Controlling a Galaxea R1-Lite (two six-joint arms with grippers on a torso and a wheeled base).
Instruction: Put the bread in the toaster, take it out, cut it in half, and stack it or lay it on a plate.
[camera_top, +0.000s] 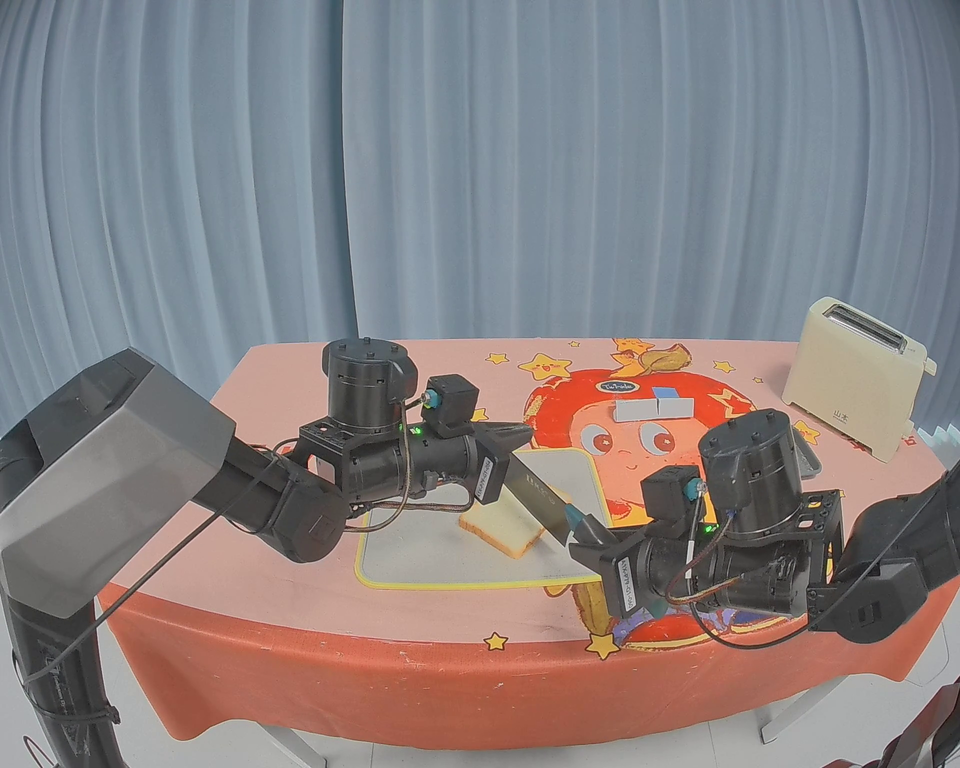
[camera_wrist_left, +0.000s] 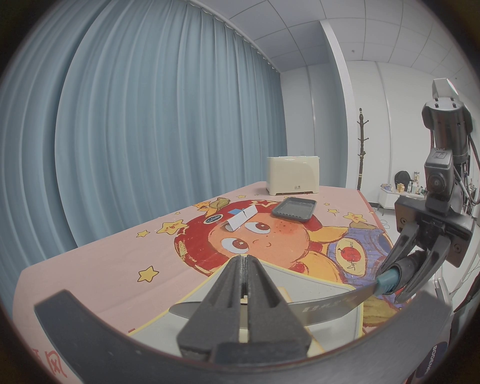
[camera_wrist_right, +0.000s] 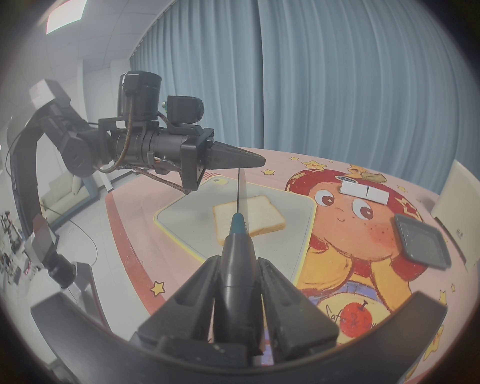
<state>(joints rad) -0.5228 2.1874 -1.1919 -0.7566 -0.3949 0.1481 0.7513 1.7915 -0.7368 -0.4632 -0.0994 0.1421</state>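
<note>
A slice of bread (camera_top: 497, 527) (camera_wrist_right: 248, 218) lies flat on the white cutting board (camera_top: 430, 555) (camera_wrist_right: 192, 220). My right gripper (camera_top: 592, 538) (camera_wrist_right: 239, 261) (camera_wrist_left: 407, 272) is shut on the teal-tipped handle of a knife (camera_top: 545, 497) (camera_wrist_left: 327, 307). The blade stands on edge over the slice, running across its middle. My left gripper (camera_top: 520, 436) (camera_wrist_left: 245, 272) (camera_wrist_right: 250, 159) is shut with nothing in it. Its tip hovers just above the far end of the blade; I cannot tell whether they touch. The cream toaster (camera_top: 856, 376) (camera_wrist_left: 293, 175) stands at the table's far right.
A dark rectangular tray (camera_wrist_left: 294, 208) (camera_wrist_right: 421, 241) lies between the board and the toaster, partly behind my right arm in the head view. A small white block (camera_top: 653, 408) rests on the cartoon tablecloth. The table's front edge runs close below the board.
</note>
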